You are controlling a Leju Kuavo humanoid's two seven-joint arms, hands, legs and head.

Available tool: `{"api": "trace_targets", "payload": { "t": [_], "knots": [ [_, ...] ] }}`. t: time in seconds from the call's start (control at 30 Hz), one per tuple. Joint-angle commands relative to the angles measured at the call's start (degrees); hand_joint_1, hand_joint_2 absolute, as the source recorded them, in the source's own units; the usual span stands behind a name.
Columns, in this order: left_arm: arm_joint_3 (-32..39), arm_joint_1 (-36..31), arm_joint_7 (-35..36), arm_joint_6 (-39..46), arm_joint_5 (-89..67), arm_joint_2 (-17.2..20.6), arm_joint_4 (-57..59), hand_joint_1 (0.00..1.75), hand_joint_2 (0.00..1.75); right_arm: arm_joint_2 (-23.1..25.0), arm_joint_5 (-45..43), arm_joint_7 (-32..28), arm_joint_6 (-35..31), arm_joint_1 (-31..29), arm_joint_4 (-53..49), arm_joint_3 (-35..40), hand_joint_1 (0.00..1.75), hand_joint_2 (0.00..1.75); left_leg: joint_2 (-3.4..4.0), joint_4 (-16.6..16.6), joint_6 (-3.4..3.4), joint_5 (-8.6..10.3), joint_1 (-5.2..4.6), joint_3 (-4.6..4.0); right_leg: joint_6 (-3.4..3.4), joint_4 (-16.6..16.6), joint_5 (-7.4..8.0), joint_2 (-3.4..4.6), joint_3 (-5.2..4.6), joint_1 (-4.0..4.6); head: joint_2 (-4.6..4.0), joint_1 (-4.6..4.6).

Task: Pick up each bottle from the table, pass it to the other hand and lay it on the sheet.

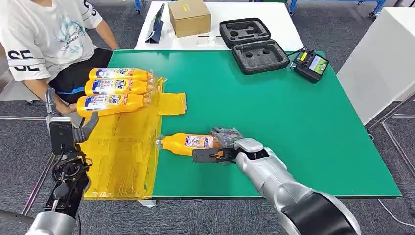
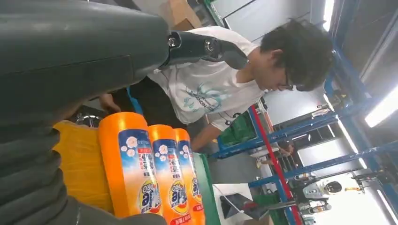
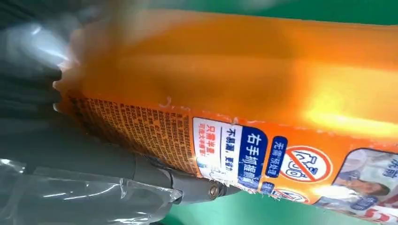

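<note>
While the right robot hand (image 1: 222,149) is clamped around the base end of the fourth bottle (image 1: 188,143), that bottle lies on its side on the green tabletop (image 1: 274,107), its cap pointing toward the yellow sheet (image 1: 120,147) and its neck just at the sheet's edge. The right wrist view shows a dark finger (image 3: 187,185) pressed under the label and the orange body filling the grasp, so the hold looks firm, though it sits far toward one end. To do this step well, I judge the lift should be level and slow, since the long free end could sag or swing; leaving the neck half bare gives the other hand room to take it. The left robot hand (image 1: 73,129) hangs at the sheet's outer edge, close to the nearest laid bottle, with nothing visibly in it and its fingers seeming apart, ready to receive.

Three bottles (image 1: 117,88) already lie side by side on the far part of the sheet, full of orange liquid and capped. A black foam-lined case (image 1: 252,46) stands open beyond, its recesses empty; a cardboard box (image 1: 189,17) is shut, contents unknown.
</note>
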Motion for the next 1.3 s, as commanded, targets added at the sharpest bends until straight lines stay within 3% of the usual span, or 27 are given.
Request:
{"api": "trace_targets", "payload": {
  "t": [0.03,0.23,0.33,0.37,0.47,0.73,0.83,1.0,1.17,1.3],
  "knots": [
    [0.54,-0.8,0.15,-0.28,0.38,0.12,2.48,0.0,1.75,-0.29,-0.39,-0.24,-0.76,0.16,3.8,1.55,1.75,1.75,-0.06,-0.06,-0.02,-0.02,0.02,0.16,-0.02,-0.06,-0.03,-0.02,0.17,0.01,0.0,0.0],
    [0.95,-0.09,0.15,-0.57,0.56,0.15,1.99,0.0,1.75,-0.13,-1.98,-2.49,-3.67,0.25,3.17,0.64,1.75,1.75,-0.08,-0.07,-0.02,0.0,0.01,0.11,-0.06,-0.05,-0.01,-0.04,0.12,0.0,0.0,0.02],
    [1.57,1.31,0.16,-1.34,1.47,0.09,0.57,0.0,1.75,0.43,-5.59,-6.37,-10.82,0.38,1.53,-2.47,1.75,1.75,-0.06,-0.06,0.0,-0.02,0.02,0.14,-0.11,-0.05,0.0,-0.01,0.15,0.01,0.0,0.02],
    [1.73,1.74,0.15,-1.42,1.64,0.07,0.28,0.0,1.75,0.5,-5.65,-6.3,-10.49,0.01,1.52,-2.48,1.75,1.75,0.0,-0.05,0.01,0.0,0.0,0.08,-0.1,-0.03,0.04,0.03,0.07,0.0,0.0,0.0],
    [3.14,5.77,2.96,-5.97,6.43,-0.63,-3.62,0.0,1.75,2.33,-16.72,-15.93,-19.88,1.54,-2.45,-10.9,1.75,1.75,0.09,-0.03,0.0,-0.04,-0.02,0.03,-0.1,0.01,0.02,0.12,0.01,-0.03,0.0,0.02],
    [5.21,11.57,9.74,-19.06,22.32,-1.16,-6.46,0.0,1.75,5.25,-37.81,-29.69,-24.25,6.46,-12.15,-18.12,1.75,1.75,0.05,-0.06,0.0,-0.04,-0.02,-0.12,-0.1,-0.02,0.0,0.07,-0.15,-0.02,0.0,0.0],
    [6.76,13.95,8.98,-20.69,26.87,-1.51,-8.37,0.0,1.75,4.99,-44.93,-30.19,-27.05,9.39,-17.0,-15.17,1.75,1.75,0.16,-0.09,0.0,-0.11,-0.02,0.01,-0.11,-0.04,-0.05,0.19,-0.05,-0.03,0.0,0.0],
    [5.68,13.94,10.34,-23.1,28.45,-1.6,-9.57,0.0,1.75,4.0,-47.74,-30.19,-26.35,10.67,-17.73,-11.97,1.75,1.75,-0.08,-0.05,0.0,-0.07,0.04,-0.14,-0.1,-0.05,-0.05,-0.03,-0.1,0.03,0.0,0.02],
    [-0.26,13.47,12.35,-29.32,28.96,-1.56,-10.66,0.0,1.75,3.58,-47.97,-30.06,-23.67,11.28,-13.97,-5.96,1.75,1.75,-0.09,-0.04,0.01,-0.02,0.02,-0.24,-0.1,-0.04,0.0,-0.08,-0.2,0.02,0.0,0.0],
    [-4.87,13.68,13.11,-30.54,28.67,-1.98,-14.38,0.0,1.75,5.88,-47.79,-30.19,-23.29,12.54,-10.15,-2.06,1.75,1.75,-0.15,-0.06,-0.01,-0.07,0.03,-0.13,-0.12,-0.04,-0.07,-0.09,-0.09,0.02,0.0,0.0]
  ]
}}
